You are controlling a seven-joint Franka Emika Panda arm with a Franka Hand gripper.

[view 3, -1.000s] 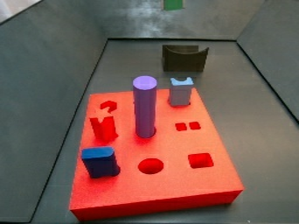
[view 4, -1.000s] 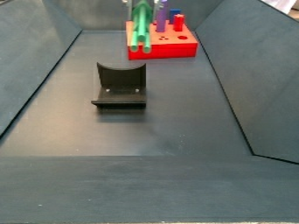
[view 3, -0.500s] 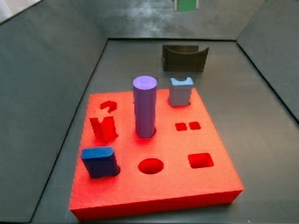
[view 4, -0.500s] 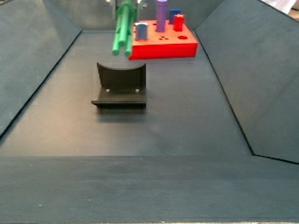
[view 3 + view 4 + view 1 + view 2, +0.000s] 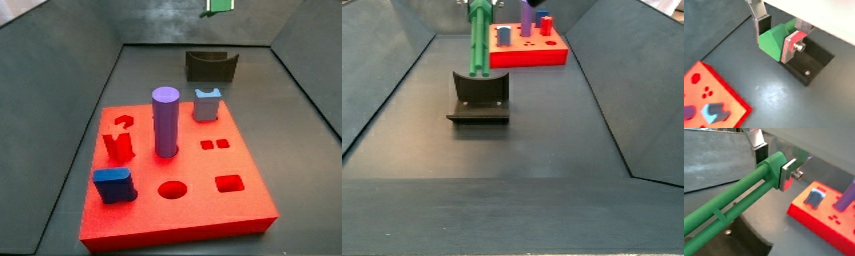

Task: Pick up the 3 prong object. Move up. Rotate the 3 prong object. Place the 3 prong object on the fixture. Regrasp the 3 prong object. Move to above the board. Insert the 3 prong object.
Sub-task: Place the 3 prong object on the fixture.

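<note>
My gripper [image 5: 775,46] is shut on the 3 prong object [image 5: 773,42], a bright green piece held by its thick end between the silver fingers [image 5: 791,46]. In a wrist view its long prongs [image 5: 731,210] run away from the gripper [image 5: 774,173]. In a side view the 3 prong object [image 5: 478,40] is held nearly level, its lower end just above the notch of the fixture [image 5: 480,97]. The dark fixture [image 5: 811,62] lies right behind the fingers. From the opposite side only the piece's tip [image 5: 218,6] shows, above the fixture [image 5: 211,66]. The red board [image 5: 181,190] lies apart from it.
On the board [image 5: 529,50] stand a purple cylinder [image 5: 166,120], a light-blue notched block [image 5: 206,104], a red forked piece [image 5: 119,146] and a dark blue block [image 5: 112,184]. Sloping grey walls [image 5: 382,90] close the floor in on both sides.
The gripper has carried the green piece away from the board and over to the fixture. It now is held nearly level above the notch, its prongs tipped down slightly more than before.
</note>
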